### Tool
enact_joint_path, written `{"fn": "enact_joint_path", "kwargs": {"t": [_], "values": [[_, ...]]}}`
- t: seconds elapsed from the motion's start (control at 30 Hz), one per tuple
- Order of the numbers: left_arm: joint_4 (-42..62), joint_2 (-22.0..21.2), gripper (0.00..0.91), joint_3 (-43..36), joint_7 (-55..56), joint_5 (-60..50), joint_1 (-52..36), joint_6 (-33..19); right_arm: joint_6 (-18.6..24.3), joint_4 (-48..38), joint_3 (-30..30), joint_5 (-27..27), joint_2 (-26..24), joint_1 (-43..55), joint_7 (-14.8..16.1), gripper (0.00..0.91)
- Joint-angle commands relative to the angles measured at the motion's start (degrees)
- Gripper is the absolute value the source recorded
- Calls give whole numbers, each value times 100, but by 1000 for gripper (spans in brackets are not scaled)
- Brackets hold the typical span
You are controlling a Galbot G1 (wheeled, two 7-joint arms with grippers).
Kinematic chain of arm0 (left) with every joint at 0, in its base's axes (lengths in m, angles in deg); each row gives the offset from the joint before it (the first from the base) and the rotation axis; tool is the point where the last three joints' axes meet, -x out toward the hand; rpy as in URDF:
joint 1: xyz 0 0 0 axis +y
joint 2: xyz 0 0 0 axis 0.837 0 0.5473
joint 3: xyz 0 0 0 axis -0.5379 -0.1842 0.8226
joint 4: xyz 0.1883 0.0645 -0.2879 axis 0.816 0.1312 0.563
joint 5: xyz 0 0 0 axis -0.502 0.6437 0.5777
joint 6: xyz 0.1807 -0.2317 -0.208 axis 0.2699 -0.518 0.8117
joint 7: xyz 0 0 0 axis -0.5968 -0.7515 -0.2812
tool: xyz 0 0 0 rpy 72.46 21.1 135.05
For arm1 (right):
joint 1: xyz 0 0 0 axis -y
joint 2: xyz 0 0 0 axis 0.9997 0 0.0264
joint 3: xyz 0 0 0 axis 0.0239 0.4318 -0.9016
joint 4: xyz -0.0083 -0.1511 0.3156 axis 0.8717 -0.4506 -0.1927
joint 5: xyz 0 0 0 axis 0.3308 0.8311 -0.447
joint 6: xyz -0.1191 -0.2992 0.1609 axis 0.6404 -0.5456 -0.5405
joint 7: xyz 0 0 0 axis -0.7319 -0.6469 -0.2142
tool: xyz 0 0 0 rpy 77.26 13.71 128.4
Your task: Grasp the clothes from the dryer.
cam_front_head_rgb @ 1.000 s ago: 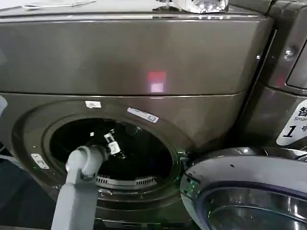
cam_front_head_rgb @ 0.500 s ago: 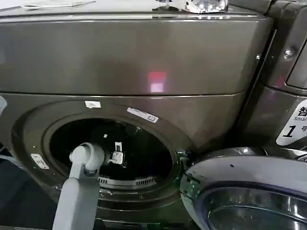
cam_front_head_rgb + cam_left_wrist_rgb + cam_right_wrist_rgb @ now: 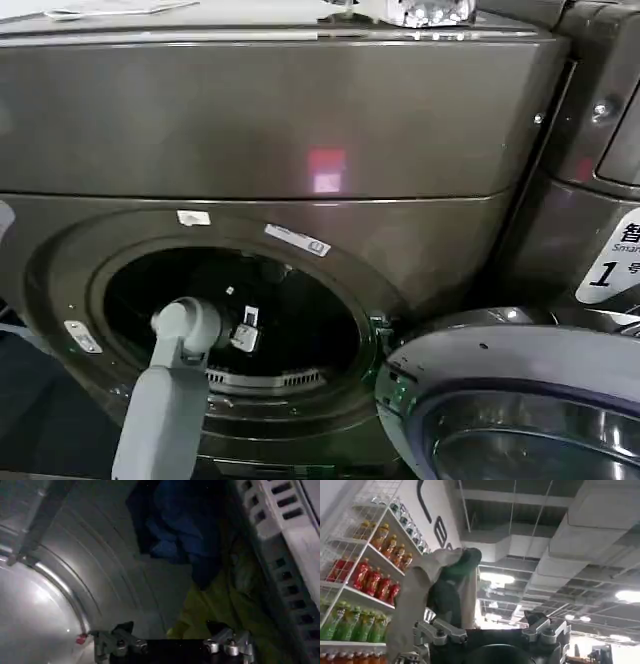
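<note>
**Left pincer spread inside the dryer drum, just short of the clothes**

The left arm is seen in the head view reaching through the round porthole of the bronze-grey dryer (image 3: pixel 300 130), whose door (image 3: pixel 520 400) is swung open to the right. The left pincer (image 3: pixel 243 330) is held inside the dark drum.

In the left wrist view, the left pincer (image 3: pixel 172 642) is shown spread, its two fingertips well apart and nothing held between them. The clothes (image 3: pixel 225 607), a limp yellow-green piece of fabric, are found on the drum floor, just ahead of the fingertips, against the white perforated wall. A dark blue garment (image 3: pixel 185 525) is seen farther in, partly overlapping the yellow-green piece.

In the right wrist view, the right pincer (image 3: pixel 492 630) is shown spread and pointed up toward a ceiling, beside a shelf of bottled drinks (image 3: pixel 357 580).
</note>
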Motion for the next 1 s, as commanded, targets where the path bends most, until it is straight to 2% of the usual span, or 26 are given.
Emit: {"fn": "enact_joint_path", "kwargs": {"t": [0.03, 0.37, 0.53, 0.57, 0.6, 0.63, 0.67, 0.7, 0.77, 0.8, 1.0], "values": [[360, -6, 907, -4, -16, -261, -55, 13, 5, -15, 10, 12, -4, 2, -2, 907], [710, 31, 907, 4, -8, -106, -103, 417, 4, 19, 64, 33, -4, 52, -1, 907], [958, 25, 907, 32, -10, -256, -122, 428, -4, 50, 71, 28, 6, 46, -4, 907], [990, 26, 865, 35, -10, -275, -121, 440, -2, 49, 69, 27, 8, 44, -3, 907], [1007, 30, 603, 36, -9, -273, -122, 475, -1, 46, 63, 29, 8, 37, -3, 907], [1022, 27, 466, 44, -9, -318, -127, 470, 0, 39, 59, 27, 6, 27, -1, 907], [1044, 22, 159, 51, -9, -327, -138, 460, 0, 40, 57, 28, 4, 22, -1, 907], [1064, 18, 91, 57, -7, -332, -150, 479, 0, 42, 56, 26, -1, 18, -3, 907], [1078, 5, 11, 63, -7, -343, -165, 477, -2, 55, 55, 26, -6, 19, -5, 907], [1080, 0, 0, 62, -9, -342, -169, 475, -4, 61, 54, 25, -7, 20, -4, 907], [1109, -1, 0, 68, -5, -307, -183, 538, 2, 42, 48, 24, -6, 9, -2, 907]]}}
